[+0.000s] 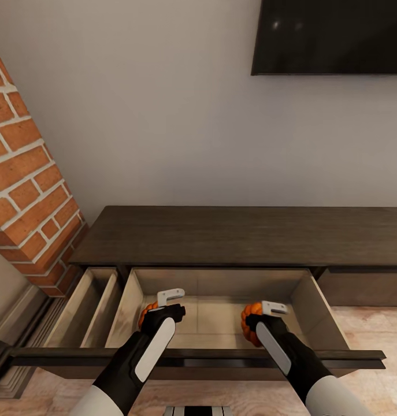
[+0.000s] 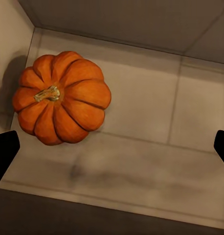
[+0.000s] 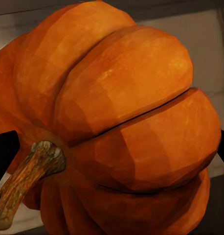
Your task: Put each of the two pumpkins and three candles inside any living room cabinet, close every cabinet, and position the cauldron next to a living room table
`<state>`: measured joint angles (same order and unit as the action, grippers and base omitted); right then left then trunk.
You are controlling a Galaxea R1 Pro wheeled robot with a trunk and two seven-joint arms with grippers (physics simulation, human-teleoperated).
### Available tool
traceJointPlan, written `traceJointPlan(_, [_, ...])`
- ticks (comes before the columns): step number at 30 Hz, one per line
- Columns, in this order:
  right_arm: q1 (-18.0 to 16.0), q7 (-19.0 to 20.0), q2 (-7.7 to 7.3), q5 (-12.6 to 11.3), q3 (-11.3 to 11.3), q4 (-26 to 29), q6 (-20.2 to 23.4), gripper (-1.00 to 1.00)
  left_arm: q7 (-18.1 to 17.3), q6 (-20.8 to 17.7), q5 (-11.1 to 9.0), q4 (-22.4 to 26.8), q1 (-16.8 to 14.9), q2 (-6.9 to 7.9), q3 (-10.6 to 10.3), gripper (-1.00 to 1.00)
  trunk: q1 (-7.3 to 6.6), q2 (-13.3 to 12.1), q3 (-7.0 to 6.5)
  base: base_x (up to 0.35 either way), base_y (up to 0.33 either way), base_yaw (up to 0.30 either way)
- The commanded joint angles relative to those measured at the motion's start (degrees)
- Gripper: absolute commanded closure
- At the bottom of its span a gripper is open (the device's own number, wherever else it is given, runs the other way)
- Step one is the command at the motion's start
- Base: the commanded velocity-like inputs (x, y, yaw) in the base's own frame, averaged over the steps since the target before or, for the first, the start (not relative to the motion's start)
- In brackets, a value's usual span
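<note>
The dark-brown cabinet [image 1: 221,234] stands against the wall with a wide drawer [image 1: 221,283] pulled out, showing its beige inside. One orange pumpkin [image 2: 60,98] lies on the drawer floor near its left wall, stem up, also seen beside my left arm [image 1: 145,315]. My left gripper [image 1: 168,306] hovers above it, open, its fingers [image 2: 4,152] spread wide with nothing between them. My right gripper [image 1: 270,315] is shut on the second pumpkin [image 3: 122,122], which hangs over the drawer's right half [image 1: 250,323]. No candles or cauldron are in sight.
A narrower drawer [image 1: 88,306] also stands open at the left. The dark drawer front [image 1: 192,358] runs across just before my arms. A brick column [image 1: 25,190] rises at the left, a black screen [image 1: 331,34] hangs on the wall, and wood floor [image 1: 366,329] lies at the right.
</note>
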<state>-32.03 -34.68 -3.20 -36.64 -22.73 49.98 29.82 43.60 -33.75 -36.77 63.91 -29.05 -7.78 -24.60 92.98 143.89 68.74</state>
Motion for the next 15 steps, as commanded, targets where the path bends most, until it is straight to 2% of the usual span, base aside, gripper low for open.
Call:
traceJointPlan(1, [-0.1, -0.6, -0.08, -0.7, 0.3, -0.1, 0.0, 1.00, 0.5, -0.1, -0.5, 0.1, 0.0, 0.03, -0.1, -1.00, -0.01, 0.0, 0.05, 0.000, 0.000, 0.000])
traceJointPlan(8, [-0.1, -0.6, -0.13, -0.5, 1.1, -0.4, -0.1, 1.00, 0.5, -0.1, -0.5, 0.1, 0.0, 0.00, -0.1, -1.00, -0.01, 0.0, 0.05, 0.000, 0.000, 0.000])
traceJointPlan(15, [-0.1, -0.7, -0.13, -0.5, 1.1, -0.4, -2.0, 1.00, 0.5, -0.1, -1.7, 0.1, 0.0, 0.04, -0.2, -1.00, -0.01, 0.0, 0.05, 0.000, 0.000, 0.000])
